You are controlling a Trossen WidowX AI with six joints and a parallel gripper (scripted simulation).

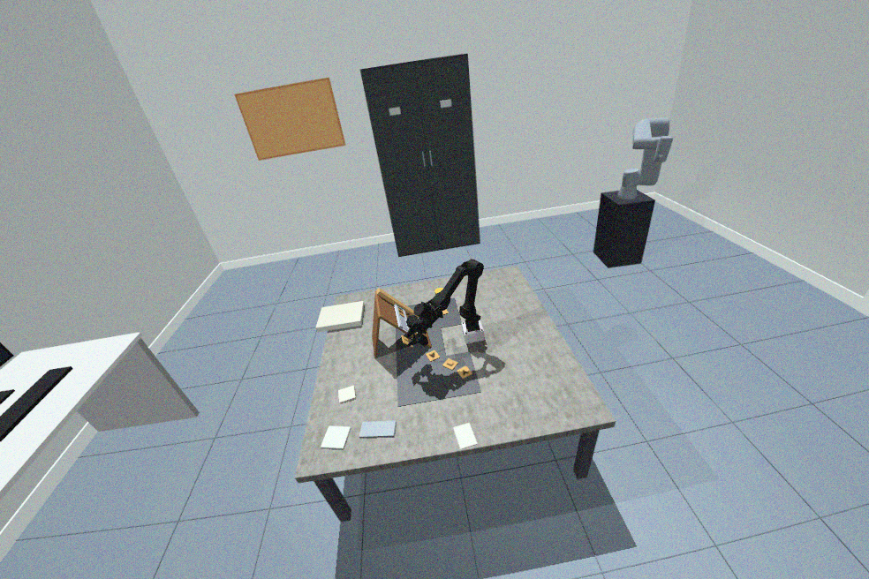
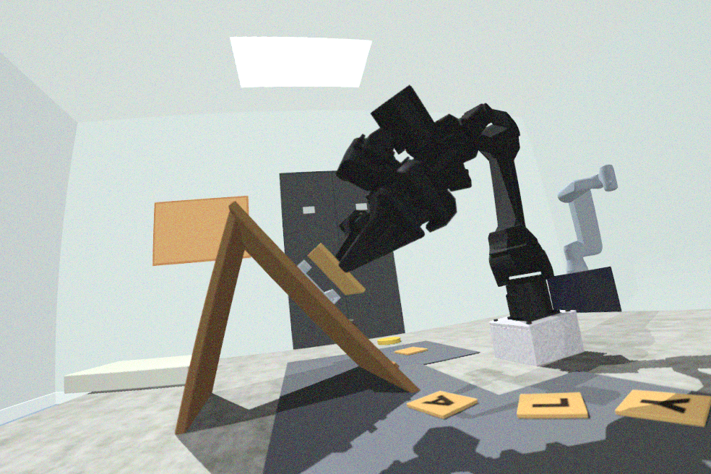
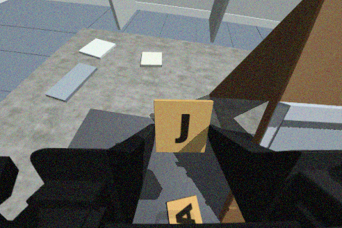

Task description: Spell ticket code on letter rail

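Observation:
My gripper [image 2: 342, 264] [image 3: 181, 128] is shut on the J tile [image 1: 405, 340] [image 2: 334, 268] [image 3: 165, 125], holding it raised and tilted much like the sloping board [image 2: 312, 297] [image 3: 322, 73]. The pale rail [image 2: 331, 296] [image 3: 312, 135] is on the board's face; in the wrist view it lies right of the tile, apart from it. The A tile [image 1: 433, 355] [image 2: 462, 402] [image 3: 173, 206], L tile [image 1: 450, 363] [image 2: 532, 412] and Y tile [image 1: 464, 372] [image 2: 630, 404] lie flat on the dark mat. Another tile [image 1: 444, 312] [image 2: 410, 350] lies farther back, letter unreadable. The ticket's code is unreadable.
A yellow disc [image 1: 439, 291] [image 2: 389, 340] is at the back. A cream slab [image 1: 340, 315] [image 2: 127, 371] lies behind the board. A blue slab [image 1: 378, 428] [image 3: 72, 81] and white pads [image 1: 346, 394] [image 3: 97, 48] lie toward the table's edge. The board's rear leg [image 2: 210, 329] stands on the table.

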